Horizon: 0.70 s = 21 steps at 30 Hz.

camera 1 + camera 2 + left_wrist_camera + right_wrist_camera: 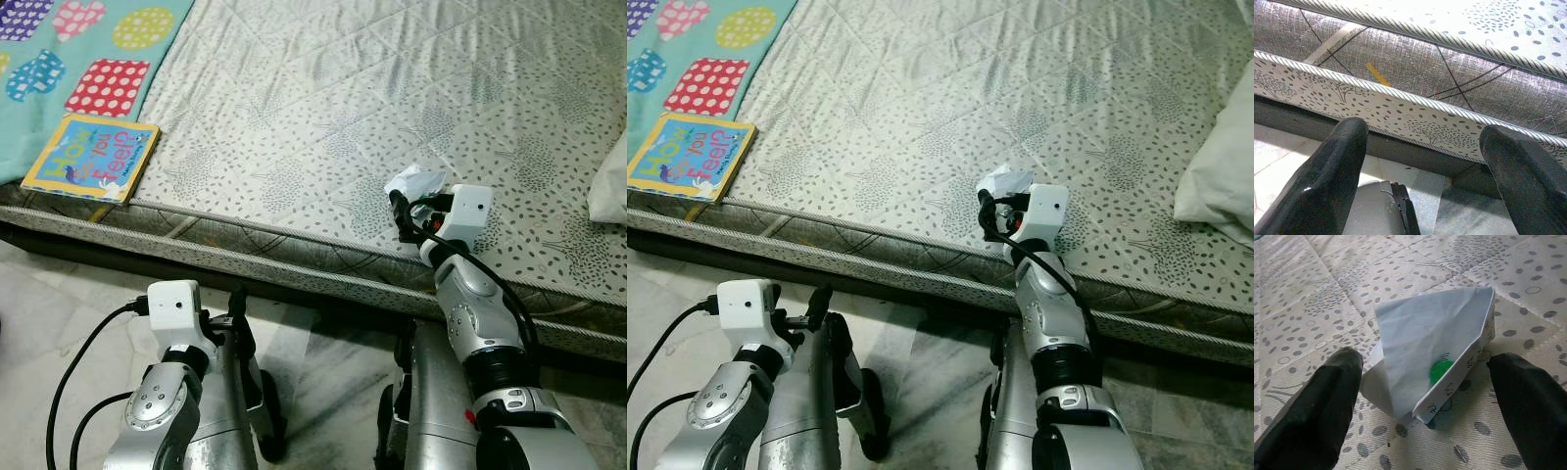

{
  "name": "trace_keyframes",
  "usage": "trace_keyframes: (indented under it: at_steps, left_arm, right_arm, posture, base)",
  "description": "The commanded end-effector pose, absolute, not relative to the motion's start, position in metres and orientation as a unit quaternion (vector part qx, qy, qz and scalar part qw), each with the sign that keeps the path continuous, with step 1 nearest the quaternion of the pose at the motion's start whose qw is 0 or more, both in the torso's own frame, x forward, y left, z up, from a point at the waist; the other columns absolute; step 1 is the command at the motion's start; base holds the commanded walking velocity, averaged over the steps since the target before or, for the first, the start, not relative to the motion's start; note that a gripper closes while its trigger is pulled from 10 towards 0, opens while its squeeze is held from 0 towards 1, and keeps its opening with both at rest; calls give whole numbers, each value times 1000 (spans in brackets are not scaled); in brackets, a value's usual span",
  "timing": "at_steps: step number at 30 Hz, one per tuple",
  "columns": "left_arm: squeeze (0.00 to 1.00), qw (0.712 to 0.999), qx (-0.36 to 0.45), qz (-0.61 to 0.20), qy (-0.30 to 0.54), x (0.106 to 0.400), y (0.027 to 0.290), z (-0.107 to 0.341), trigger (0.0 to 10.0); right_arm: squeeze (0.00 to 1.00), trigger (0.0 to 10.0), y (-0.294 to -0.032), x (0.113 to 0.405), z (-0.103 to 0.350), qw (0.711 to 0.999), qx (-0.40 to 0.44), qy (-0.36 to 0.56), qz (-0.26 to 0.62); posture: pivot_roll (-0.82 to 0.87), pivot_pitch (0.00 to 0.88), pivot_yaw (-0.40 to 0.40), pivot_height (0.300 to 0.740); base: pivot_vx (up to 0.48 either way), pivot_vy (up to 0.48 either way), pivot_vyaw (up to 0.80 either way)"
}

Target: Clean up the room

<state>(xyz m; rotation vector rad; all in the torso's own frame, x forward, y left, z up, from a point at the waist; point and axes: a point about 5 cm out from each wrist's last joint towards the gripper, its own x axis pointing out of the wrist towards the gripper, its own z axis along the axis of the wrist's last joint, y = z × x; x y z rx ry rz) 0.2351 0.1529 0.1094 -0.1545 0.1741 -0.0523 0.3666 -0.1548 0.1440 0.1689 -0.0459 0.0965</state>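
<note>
Right hand (pixel 1425 406) wide open, empty | crumpled white paper (pixel 1435 352) between its fingers on bed (pixel 323 117) | likely light, soft, crushable; pinch raised fold.

paper: crumpled white sheet (pixel 1430 352) lying on the spotted mattress (pixel 1312 308), a green mark on it
right gripper (pixel 1425 404): fingers (pixel 1317 406) spread wide apart, either side of the paper, not touching it

A white pillow (pixel 1220 171) lies on the mattress (pixel 323 108) above the marble floor (pixel 59 304).
</note>
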Motion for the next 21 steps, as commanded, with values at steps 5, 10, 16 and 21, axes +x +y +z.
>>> trace_keyframes:
  at_steps: [5, 10, 16, 21]
  left_arm:
    - [0, 992, -74, -22, 104, 232, 156, 102, 10000]
    - [0, 992, -74, -25, 101, 234, 154, 103, 10000]
    - [0, 992, -72, -21, 101, 234, 155, 104, 10000]
    - [0, 992, -72, -18, 101, 233, 156, 104, 10000]
  right_arm:
    - [0, 9333, -146, 366, 140, 995, 90, -13, 44]
    - [0, 0, -136, 366, 140, 996, 82, -17, 36]
    - [0, 0, -129, 368, 138, 996, 88, -13, 13]
    - [0, 0, -129, 369, 137, 996, 85, -15, 8]
  posture:
    - [7, 312, 82, 532]
    - [9, 312, 83, 532]
    - [16, 317, 81, 532]
    - [15, 320, 79, 532]
  base:
    - [0, 0, 0]
    - [0, 0, 0]
    - [0, 0, 0]
    - [0, 0, 0]
